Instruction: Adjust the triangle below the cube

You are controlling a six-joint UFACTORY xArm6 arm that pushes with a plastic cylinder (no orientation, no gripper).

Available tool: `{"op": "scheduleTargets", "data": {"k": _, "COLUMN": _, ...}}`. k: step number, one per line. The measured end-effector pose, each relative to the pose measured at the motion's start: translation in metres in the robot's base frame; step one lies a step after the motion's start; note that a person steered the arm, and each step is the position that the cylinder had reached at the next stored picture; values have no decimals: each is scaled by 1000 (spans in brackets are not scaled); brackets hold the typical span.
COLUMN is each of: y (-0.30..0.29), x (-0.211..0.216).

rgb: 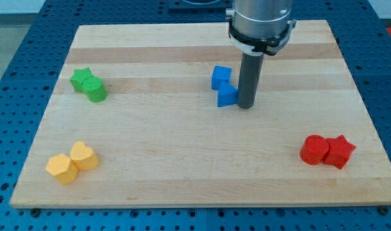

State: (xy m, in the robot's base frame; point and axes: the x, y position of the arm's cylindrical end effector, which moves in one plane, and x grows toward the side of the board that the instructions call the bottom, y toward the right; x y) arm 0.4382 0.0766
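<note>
A blue cube (221, 77) sits near the board's middle, slightly toward the view's top. A blue triangle (226, 96) lies just below it, touching the cube's lower edge. My tip (245, 106) is at the triangle's right side, touching or nearly touching it. The dark rod rises from there to the grey arm housing (260, 22) at the view's top.
The wooden board (182, 173) holds a green star (81, 77) and green cylinder (95, 90) at the left, a yellow hexagon (60, 168) and yellow heart (84, 156) at the lower left, and a red cylinder (314, 149) and red star (339, 151) at the lower right.
</note>
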Motion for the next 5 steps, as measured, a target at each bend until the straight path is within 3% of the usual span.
{"op": "scheduleTargets", "data": {"k": 5, "y": -7, "x": -5}}
